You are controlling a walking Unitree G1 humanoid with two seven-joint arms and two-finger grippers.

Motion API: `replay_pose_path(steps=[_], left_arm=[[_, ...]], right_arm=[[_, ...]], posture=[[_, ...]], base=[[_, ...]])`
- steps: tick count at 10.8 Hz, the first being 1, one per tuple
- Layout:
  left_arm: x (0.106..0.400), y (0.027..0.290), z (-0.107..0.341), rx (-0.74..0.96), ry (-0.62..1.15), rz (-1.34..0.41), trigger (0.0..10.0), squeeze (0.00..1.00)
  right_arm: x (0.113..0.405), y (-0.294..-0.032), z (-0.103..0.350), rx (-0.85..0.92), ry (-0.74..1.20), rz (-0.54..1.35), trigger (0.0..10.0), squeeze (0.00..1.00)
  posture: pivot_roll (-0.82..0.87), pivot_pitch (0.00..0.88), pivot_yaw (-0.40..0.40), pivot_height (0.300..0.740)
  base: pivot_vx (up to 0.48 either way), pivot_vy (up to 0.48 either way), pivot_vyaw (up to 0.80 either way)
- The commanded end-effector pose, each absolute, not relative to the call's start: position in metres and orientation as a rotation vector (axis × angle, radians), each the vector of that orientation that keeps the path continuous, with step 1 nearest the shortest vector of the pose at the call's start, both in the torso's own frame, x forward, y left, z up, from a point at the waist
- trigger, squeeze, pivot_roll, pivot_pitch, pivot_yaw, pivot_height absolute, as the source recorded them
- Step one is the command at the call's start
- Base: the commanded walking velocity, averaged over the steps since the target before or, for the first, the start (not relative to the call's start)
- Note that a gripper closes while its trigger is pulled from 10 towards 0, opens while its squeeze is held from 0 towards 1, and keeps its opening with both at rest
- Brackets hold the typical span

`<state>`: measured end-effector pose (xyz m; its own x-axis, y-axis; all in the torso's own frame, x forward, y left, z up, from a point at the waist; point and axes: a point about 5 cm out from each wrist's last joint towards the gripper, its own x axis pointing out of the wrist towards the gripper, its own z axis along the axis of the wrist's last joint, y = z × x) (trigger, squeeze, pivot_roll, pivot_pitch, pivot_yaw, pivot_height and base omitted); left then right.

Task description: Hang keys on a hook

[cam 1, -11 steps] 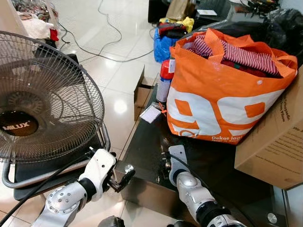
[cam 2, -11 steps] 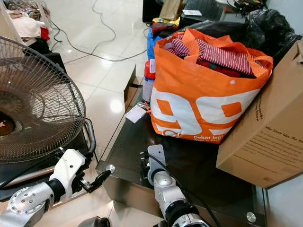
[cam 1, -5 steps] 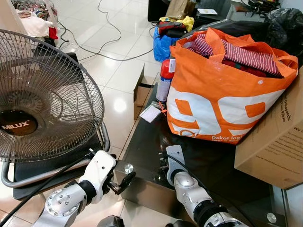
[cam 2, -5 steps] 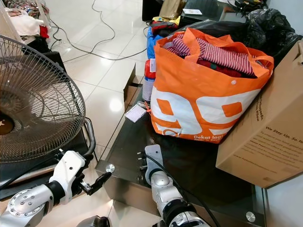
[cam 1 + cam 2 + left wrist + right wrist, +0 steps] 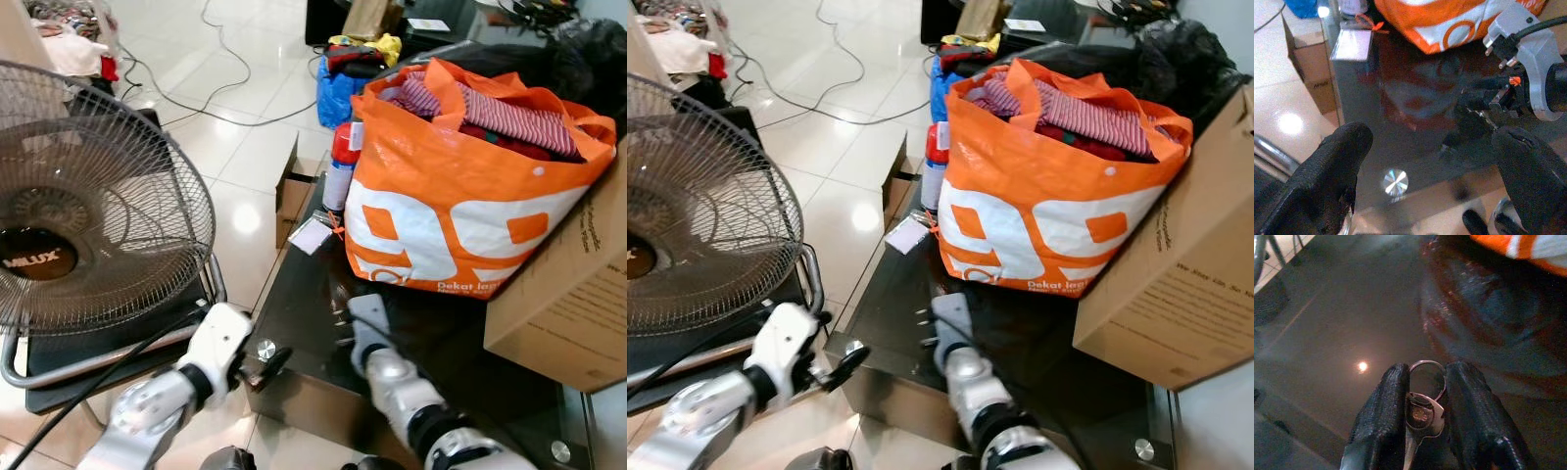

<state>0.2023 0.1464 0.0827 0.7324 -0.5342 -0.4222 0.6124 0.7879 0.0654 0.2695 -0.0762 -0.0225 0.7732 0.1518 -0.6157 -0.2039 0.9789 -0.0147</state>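
Dark glass desk (image 5: 304, 294), orange bag (image 5: 460, 196) at 1 o'clock. Right tool (image 5: 1422, 404) clamps the keys (image 5: 1422, 413); left tool (image 5: 1425, 171) gapes empty. No hook visible; keep the ring exposed and the grip firm while searching.

A cluttered home: floor fan (image 5: 93, 206), laundry bag (image 5: 470, 186), tiled floor (image 5: 230, 127).

light: bright | glare: floor (image 5: 247, 217) | blur: arms | wrist: dim
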Motion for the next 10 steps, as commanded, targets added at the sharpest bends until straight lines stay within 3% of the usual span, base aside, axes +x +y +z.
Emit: replay_pose_path(steps=[1,3,6,8,10], left_arm=[[0.206,0.142,0.082,0.216,0.386,-0.641,10.0,0.00],[0.217,0.134,0.086,0.214,0.337,-0.641,10.0,0.00],[0.240,0.132,0.109,0.190,0.203,-0.523,10.0,0.00],[0.255,0.132,0.127,0.193,0.124,-0.455,10.0,0.00],[0.263,0.134,0.135,0.193,0.086,-0.416,10.0,0.00]], right_arm=[[0.275,-0.080,-0.019,-0.088,0.647,0.198,0.0,0.00],[0.293,-0.091,-0.001,-0.036,0.557,0.226,0.0,0.00],[0.324,-0.137,0.083,0.098,0.191,0.183,0.0,0.00],[0.309,-0.160,0.128,0.135,0.051,0.147,0.0,0.00],[0.286,-0.166,0.141,0.158,0.016,0.110,0.5,0.00]], posture=[[-0.04,0.005,-0.079,0.740],[-0.04,0.000,-0.080,0.740],[-0.03,0.000,-0.078,0.740],[0.00,0.000,-0.081,0.740],[0.02,0.000,-0.087,0.740]], base=[[0.000,0.000,0.00],[0.000,0.000,0.00],[0.000,0.000,0.00],[0.000,0.000,0.00],[0.000,0.000,0.00]])
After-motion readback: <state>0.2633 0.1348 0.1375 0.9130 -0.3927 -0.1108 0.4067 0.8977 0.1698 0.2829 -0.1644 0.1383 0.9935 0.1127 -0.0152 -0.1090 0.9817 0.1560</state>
